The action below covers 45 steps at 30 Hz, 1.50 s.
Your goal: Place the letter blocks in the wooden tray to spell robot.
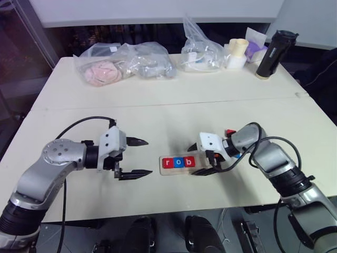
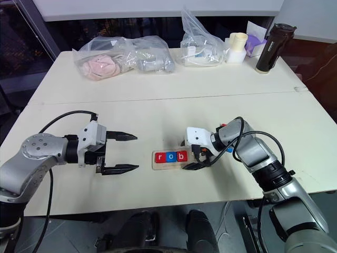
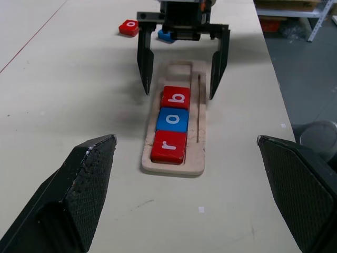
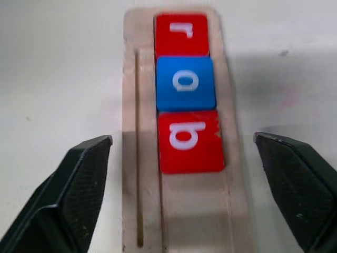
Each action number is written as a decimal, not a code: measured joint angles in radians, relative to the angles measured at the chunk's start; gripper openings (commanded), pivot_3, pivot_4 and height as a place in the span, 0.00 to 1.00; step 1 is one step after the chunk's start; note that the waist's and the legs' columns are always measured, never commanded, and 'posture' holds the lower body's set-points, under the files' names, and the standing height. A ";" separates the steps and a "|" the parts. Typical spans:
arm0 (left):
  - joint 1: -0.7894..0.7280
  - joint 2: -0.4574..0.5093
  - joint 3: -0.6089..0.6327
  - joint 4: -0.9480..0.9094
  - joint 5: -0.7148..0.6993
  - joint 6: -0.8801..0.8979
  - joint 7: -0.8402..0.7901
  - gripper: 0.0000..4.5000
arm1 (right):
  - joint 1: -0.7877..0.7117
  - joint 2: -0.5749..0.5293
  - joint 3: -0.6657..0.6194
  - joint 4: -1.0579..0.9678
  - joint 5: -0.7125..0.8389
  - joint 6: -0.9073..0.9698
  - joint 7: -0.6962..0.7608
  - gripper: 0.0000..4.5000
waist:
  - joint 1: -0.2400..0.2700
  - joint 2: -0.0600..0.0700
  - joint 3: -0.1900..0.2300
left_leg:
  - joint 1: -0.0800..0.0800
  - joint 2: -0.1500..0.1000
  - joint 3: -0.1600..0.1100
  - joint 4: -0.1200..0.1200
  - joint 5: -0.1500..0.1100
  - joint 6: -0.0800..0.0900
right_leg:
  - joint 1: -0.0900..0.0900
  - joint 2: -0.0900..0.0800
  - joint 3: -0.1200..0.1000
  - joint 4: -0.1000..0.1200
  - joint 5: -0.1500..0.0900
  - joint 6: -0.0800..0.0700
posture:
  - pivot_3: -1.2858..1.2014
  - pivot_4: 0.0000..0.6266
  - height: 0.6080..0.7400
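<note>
Near the bench's (image 1: 158, 113) front edge, the wooden tray (image 3: 198, 158) holds red r (image 3: 169, 146), blue o (image 3: 172, 119) and red b (image 3: 176, 97) in a row. The right claw (image 3: 181, 71) is spread wide, straddling the tray's unfilled end. The left claw (image 1: 134, 157) is wide, holding nothing, beside the tray's r end. A red o block (image 3: 128, 27) and a blue block (image 3: 165, 36) lie loose behind the right claw.

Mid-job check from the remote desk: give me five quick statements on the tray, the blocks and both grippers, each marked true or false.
1. The wooden tray holds three blocks reading r, o, b. True.
2. The b block is blue. False: it is red; the o block in the tray is blue.
3. The right gripper is shut on a block. False: its fingers stand open astride the tray, holding nothing.
4. The left gripper is open. True.
5. A red o block lies on the table outside the tray. True.
</note>
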 measured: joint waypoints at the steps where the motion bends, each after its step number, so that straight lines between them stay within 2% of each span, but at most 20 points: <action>1: 0.000 -0.001 0.000 0.000 0.000 0.000 0.000 1.00 | 0.000 -0.001 -0.016 -0.009 0.015 0.016 -0.005 0.99 | 0.000 0.000 0.000 | 0.000 0.000 0.000 0.000 0.000 0.000 | 0.000 0.000 0.000 0.000 0.000 0.000 | 0.52 0.24 1.00; 5: 0.000 -0.002 0.000 0.000 0.000 0.000 0.001 1.00 | -0.015 -0.011 -0.109 -0.029 0.058 0.093 -0.067 0.99 | 0.001 0.000 0.000 | 0.000 0.000 0.000 0.000 -0.001 -0.002 | 0.000 0.000 0.000 0.000 0.000 0.000 | 0.52 0.24 1.00; 10: 0.002 -0.004 0.000 0.000 0.000 0.000 0.004 1.00 | -0.028 0.008 -0.354 -0.035 0.071 0.268 -0.368 0.99 | 0.002 0.000 0.000 | -0.001 0.000 0.000 -0.002 -0.002 -0.003 | -0.001 -0.001 0.000 -0.001 0.000 0.000 | 0.52 0.24 1.00; 14: 0.004 -0.007 -0.001 0.002 0.001 -0.003 0.003 1.00 | 0.059 0.027 -0.449 -0.109 0.062 0.433 -0.557 0.99 | 0.001 0.000 0.000 | -0.006 0.000 0.000 -0.003 -0.001 -0.001 | -0.006 -0.001 0.000 0.000 0.000 0.000 | 0.52 0.24 1.00; 20: -0.015 -0.018 -0.014 0.037 0.011 -0.019 -0.008 1.00 | 0.111 0.179 -0.547 -0.270 0.028 0.739 -0.854 0.99 | -0.001 0.002 -0.001 | -0.009 0.000 0.001 -0.002 0.001 -0.002 | -0.011 -0.001 0.000 0.005 0.000 0.000 | 0.52 0.24 1.00; 25: -0.049 -0.030 -0.045 0.054 0.016 -0.027 -0.024 1.00 | 0.111 0.299 -0.578 -0.356 0.015 0.889 -1.007 0.99 | -0.001 0.002 -0.001 | -0.009 -0.001 0.001 0.000 0.002 -0.002 | -0.011 -0.001 0.000 0.008 0.000 0.000 | 0.52 0.24 1.00; 33: -0.050 -0.032 -0.049 0.068 0.031 -0.029 -0.035 1.00 | 0.176 0.350 -0.597 -0.387 0.014 0.946 -1.116 0.99 | -0.001 0.002 -0.001 | -0.009 -0.001 0.001 0.000 0.002 -0.001 | -0.011 0.001 0.000 0.009 0.000 0.000 | 0.52 0.24 1.00; 38: -0.050 -0.043 -0.049 0.067 0.032 -0.029 -0.033 1.00 | 0.200 0.370 -0.573 -0.353 0.015 0.895 -1.144 0.99 | -0.003 0.002 -0.001 | -0.008 0.000 0.001 0.001 0.004 -0.001 | -0.010 0.004 0.000 0.010 0.000 0.000 | 0.52 0.24 1.00; 45: -0.044 -0.044 -0.048 0.060 0.032 -0.027 -0.024 1.00 | 0.152 0.399 -0.542 -0.202 0.014 0.782 -1.180 0.99 | -0.003 0.001 -0.001 | -0.005 0.000 0.001 0.002 0.006 0.000 | -0.007 0.008 0.000 0.011 0.000 0.000 | 0.52 0.24 1.00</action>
